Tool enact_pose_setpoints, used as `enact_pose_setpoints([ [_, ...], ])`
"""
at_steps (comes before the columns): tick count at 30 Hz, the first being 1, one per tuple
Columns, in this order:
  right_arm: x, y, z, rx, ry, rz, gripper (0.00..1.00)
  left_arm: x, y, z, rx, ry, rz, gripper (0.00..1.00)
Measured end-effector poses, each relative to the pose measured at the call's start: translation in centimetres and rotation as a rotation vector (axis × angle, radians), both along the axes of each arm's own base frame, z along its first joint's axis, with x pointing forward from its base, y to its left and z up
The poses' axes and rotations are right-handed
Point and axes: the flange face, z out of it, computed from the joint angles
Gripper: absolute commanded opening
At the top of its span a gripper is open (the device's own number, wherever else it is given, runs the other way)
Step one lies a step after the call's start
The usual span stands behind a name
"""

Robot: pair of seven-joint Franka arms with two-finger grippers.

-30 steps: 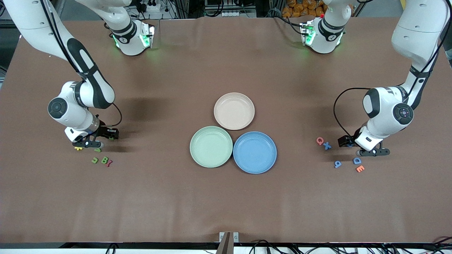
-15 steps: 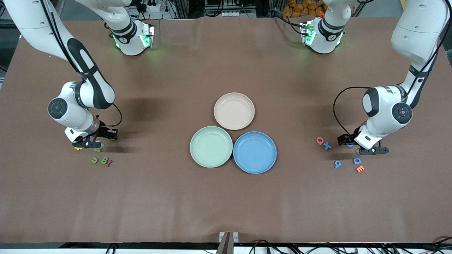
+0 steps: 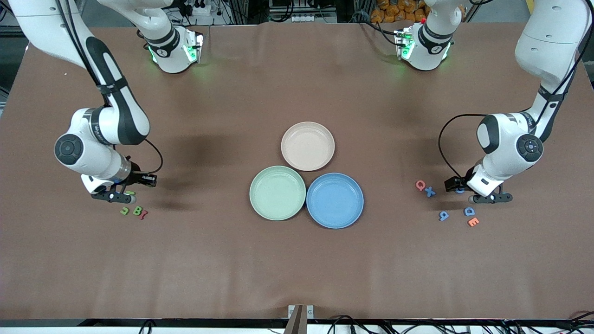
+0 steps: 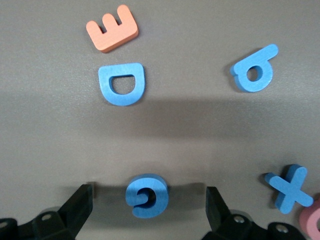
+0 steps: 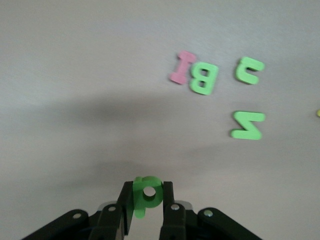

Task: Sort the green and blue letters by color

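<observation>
My right gripper (image 5: 148, 202) is shut on a green P (image 5: 147, 194), held well above the table at the right arm's end (image 3: 146, 180). Green N (image 5: 247, 125), B (image 5: 203, 77) and C (image 5: 248, 70) lie on the table near it; B (image 3: 137, 211) and C (image 3: 124, 211) also show in the front view. My left gripper (image 4: 148, 207) is open and low at the left arm's end (image 3: 461, 189), one finger on each side of the blue G (image 4: 146, 195), not touching it. Blue D (image 3: 469, 211), the 9-like letter (image 3: 444, 215) and X (image 3: 430, 191) lie around it.
A green plate (image 3: 277, 193), a blue plate (image 3: 335, 200) and a beige plate (image 3: 307, 146) sit empty mid-table. A pink Q (image 3: 420, 185) lies beside X, an orange E (image 3: 473, 221) beside D. A dark red piece (image 3: 145, 214) touches B.
My right arm has shifted and risen with the P in its grip, and its wrist now covers the yellow piece. The left arm has barely moved.
</observation>
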Motion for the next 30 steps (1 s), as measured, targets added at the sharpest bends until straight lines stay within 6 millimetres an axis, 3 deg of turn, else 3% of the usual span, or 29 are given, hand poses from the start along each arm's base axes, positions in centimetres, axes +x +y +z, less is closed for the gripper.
enact_pose_setpoints([
  [8,1.1,6.9,2.4,0.001,-0.013,-0.107,0.00,0.0,0.3,-0.2,0.000,-0.009,0.006,0.98],
  [17,1.2,17.8,5.5,0.016,-0.052,-0.243,0.00,0.0,0.4,-0.2,0.001,-0.014,0.008,0.71],
  [30,-0.3,32.3,4.8,0.051,-0.065,-0.386,0.00,0.2,0.4,0.3,0.001,-0.023,0.007,0.43],
])
